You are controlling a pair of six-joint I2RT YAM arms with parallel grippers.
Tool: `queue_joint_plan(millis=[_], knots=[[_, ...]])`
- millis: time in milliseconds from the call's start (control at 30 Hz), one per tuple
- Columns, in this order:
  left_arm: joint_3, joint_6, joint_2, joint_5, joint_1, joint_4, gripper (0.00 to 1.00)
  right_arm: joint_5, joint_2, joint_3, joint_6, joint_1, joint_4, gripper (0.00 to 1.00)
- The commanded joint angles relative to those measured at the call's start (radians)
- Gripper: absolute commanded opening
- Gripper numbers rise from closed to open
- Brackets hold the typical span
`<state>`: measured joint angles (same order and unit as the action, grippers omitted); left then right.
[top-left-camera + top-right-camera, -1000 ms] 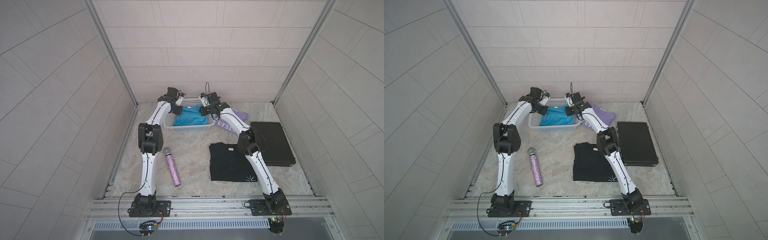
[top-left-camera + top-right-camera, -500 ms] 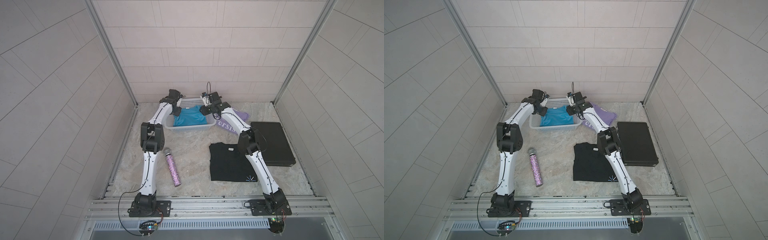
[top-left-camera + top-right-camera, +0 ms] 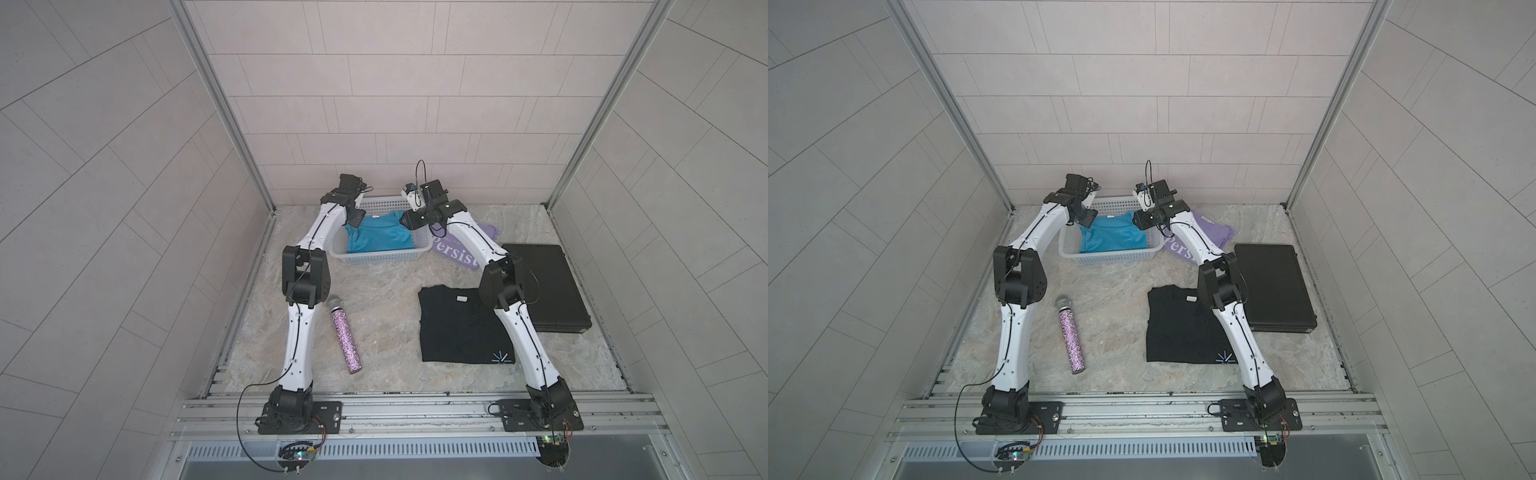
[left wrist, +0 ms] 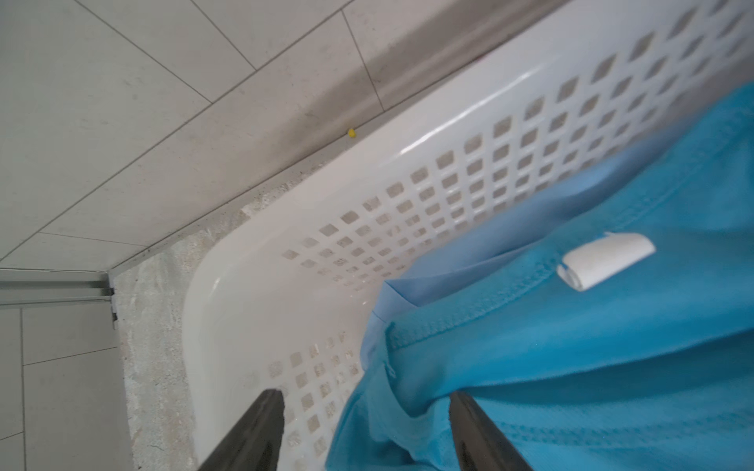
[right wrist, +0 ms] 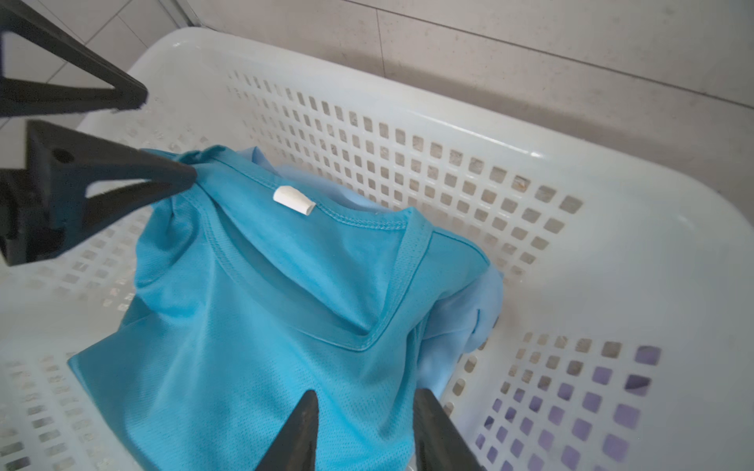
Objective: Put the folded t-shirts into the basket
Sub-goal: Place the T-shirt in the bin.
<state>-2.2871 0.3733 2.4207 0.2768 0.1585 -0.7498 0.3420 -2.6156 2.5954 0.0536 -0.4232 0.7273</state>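
The folded t-shirts [image 3: 1113, 237] are sitting half sorted. The black t-shirt [image 3: 457, 328] is lying on the worktop [image 3: 382, 299] in front of the basket [image 3: 374, 258], the lavender t-shirt [image 3: 453, 251] beside its right end. The teal t-shirt [image 3: 380, 235] is resting inside, over the light blue t-shirt [image 5: 461, 326]. The left tool [image 4: 363, 394] and right tool [image 5: 366, 392] are hanging open astride teal folds. Lifting off, a fingertip could be snagging cloth and dragging it out.
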Motion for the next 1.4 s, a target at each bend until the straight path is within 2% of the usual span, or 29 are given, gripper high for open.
queue_joint_plan(millis=[0,100,200,533,900,1067,1267,1367], knots=[[0.018,-0.065,-0.072,-0.153,0.006,-0.117,0.60,0.066,0.039,-0.015,-0.014,-0.006,0.011,0.38],[0.061,-0.097,-0.079,-0.246,0.005,-0.140,0.57,0.061,0.005,0.004,-0.013,-0.018,0.003,0.35],[0.063,-0.109,-0.057,-0.256,0.004,-0.150,0.56,0.048,-0.036,0.034,-0.009,-0.029,0.001,0.33],[0.026,-0.087,0.036,-0.161,-0.016,-0.176,0.53,-0.099,-0.131,0.089,-0.018,-0.029,-0.018,0.29],[-0.040,0.006,0.095,-0.022,-0.011,-0.195,0.58,-0.225,-0.078,0.055,-0.021,-0.026,0.033,0.27],[-0.084,-0.004,0.060,-0.039,0.009,-0.198,0.62,-0.114,-0.004,0.041,0.002,-0.026,0.047,0.33],[-0.095,-0.043,-0.052,-0.092,0.023,-0.202,0.67,0.069,0.132,-0.010,0.013,-0.023,0.093,0.42],[-0.062,-0.067,-0.124,-0.127,0.025,-0.204,0.74,0.127,0.218,-0.080,-0.016,-0.021,0.123,0.45]])
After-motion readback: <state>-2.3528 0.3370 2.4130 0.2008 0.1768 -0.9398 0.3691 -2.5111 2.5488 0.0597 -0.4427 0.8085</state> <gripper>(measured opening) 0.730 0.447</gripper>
